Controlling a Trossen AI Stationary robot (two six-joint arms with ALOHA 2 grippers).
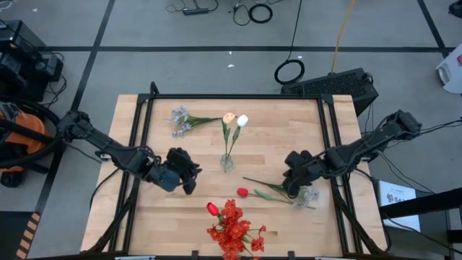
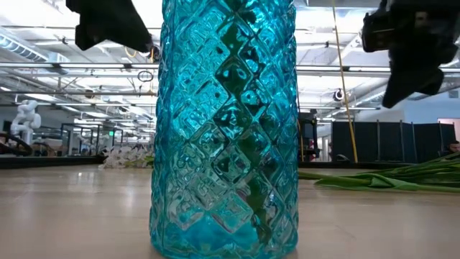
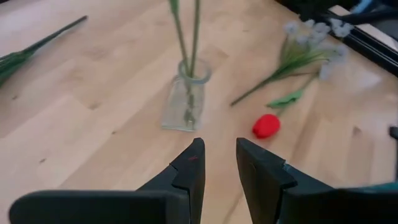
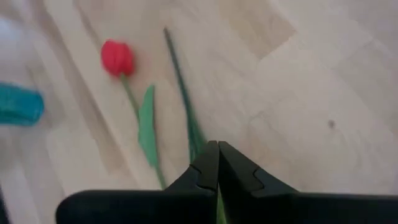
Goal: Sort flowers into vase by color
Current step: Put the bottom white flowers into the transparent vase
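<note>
At the desk (image 1: 180, 217) centre stands a vase (image 1: 227, 162) with two tulip stems (image 1: 235, 121) in it. A blossom spray (image 1: 180, 120) lies at ten o'clock from it, a lone tulip (image 1: 243, 192) at five, a cluster of blooms (image 1: 232, 227) at six by the near edge.

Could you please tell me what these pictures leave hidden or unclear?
- Low view: the blue vase fills the middle of the frame, hiding the table behind it.
- High view: the red blooms are cut off by the bottom edge.
- Right wrist view: whether the shut right claw pinches the green stem is unclear.
</note>
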